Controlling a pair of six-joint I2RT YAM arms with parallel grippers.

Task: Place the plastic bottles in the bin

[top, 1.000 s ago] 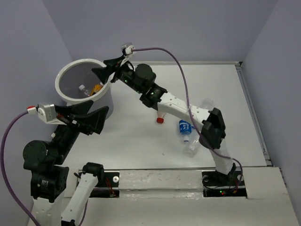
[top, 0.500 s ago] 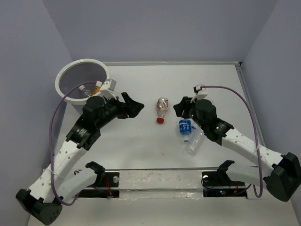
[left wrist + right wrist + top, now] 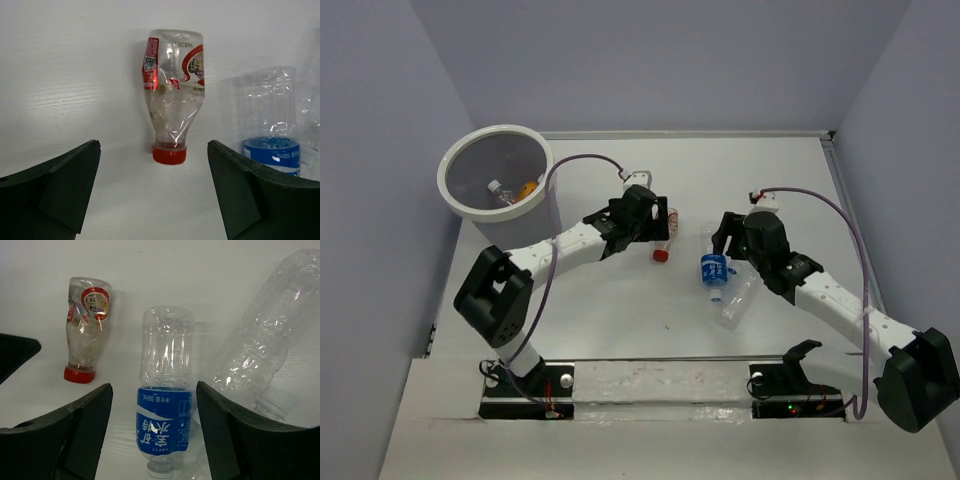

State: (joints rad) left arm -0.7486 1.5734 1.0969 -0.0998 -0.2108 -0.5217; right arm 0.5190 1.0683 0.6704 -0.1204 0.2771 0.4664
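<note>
1. Change of state. Half a second ago the left gripper point(image 3: 153, 146) hung about midway between the round white plastic bin point(image 3: 451, 196) and the clear red-capped plastic bottle point(image 3: 172, 102). It has since travelled away from the bin and now sits over that bottle. Its fingers are spread wide, one on each side of the bottle and clear of it. The right gripper point(image 3: 153, 386) has shifted only slightly. It sits over the clear blue-labelled plastic bottle point(image 3: 165, 422), fingers likewise spread and not touching it.

2. Meaning for the task. Both arms appear staged for a pick, and neither holds anything yet. Four bottles are still outside the bin.

3. Location of task items, near to far.
- Two clear unlabelled plastic bottles point(image 3: 735, 305): farthest from the bin, to its right, one of them nearer the arm bases, touching the blue-labelled bottle.
- Blue-labelled bottle: right of the bin, cap toward the bases.
- Red-capped bottle: the closest of the four to the bin, lying flat, cap toward the bases.
- Inside the bin: a yellow-orange plastic bottle point(image 3: 527, 188) and a clear plastic bottle point(image 3: 498, 188).

4. Surroundings. The flat white table point(image 3: 620, 310) shows faint wood grain. Plain lavender walls point(image 3: 670, 60) close it in behind and beside the bin.
</note>
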